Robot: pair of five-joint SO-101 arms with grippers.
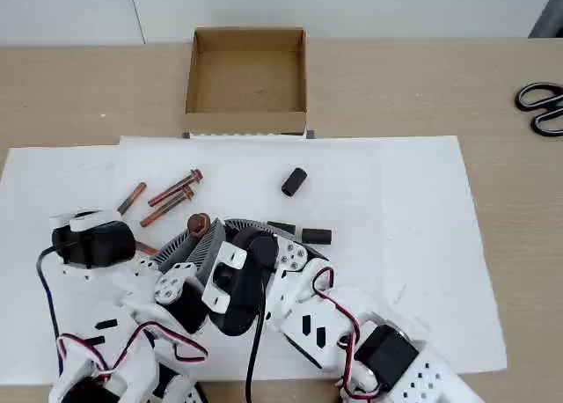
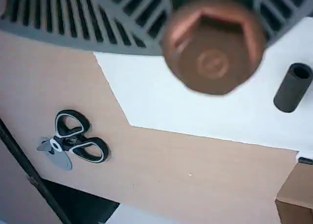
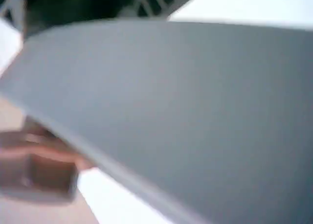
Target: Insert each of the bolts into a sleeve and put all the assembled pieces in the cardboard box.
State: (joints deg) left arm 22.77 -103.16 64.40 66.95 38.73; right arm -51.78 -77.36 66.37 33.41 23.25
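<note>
My left gripper [image 1: 195, 236] is shut on a copper bolt [image 1: 199, 223]; in the left wrist view its hexagonal head [image 2: 212, 45] sits close up under a grey ribbed finger [image 2: 98, 23]. My right gripper [image 1: 230, 245] is pressed in beside it, and its wrist view shows a copper bolt [image 3: 34, 168] past a broad grey surface. Four loose bolts [image 1: 167, 196] lie on the white paper to the left. One black sleeve [image 1: 294, 181] [image 2: 293, 87] lies alone mid-paper, with two more [image 1: 303, 234] by the right arm. The open cardboard box [image 1: 249, 77] stands at the back.
White paper [image 1: 396, 209] covers the wooden table's front half. Black scissors [image 1: 541, 108] [image 2: 73, 142] lie at the far right edge of the table. Both arms crowd the front centre and left.
</note>
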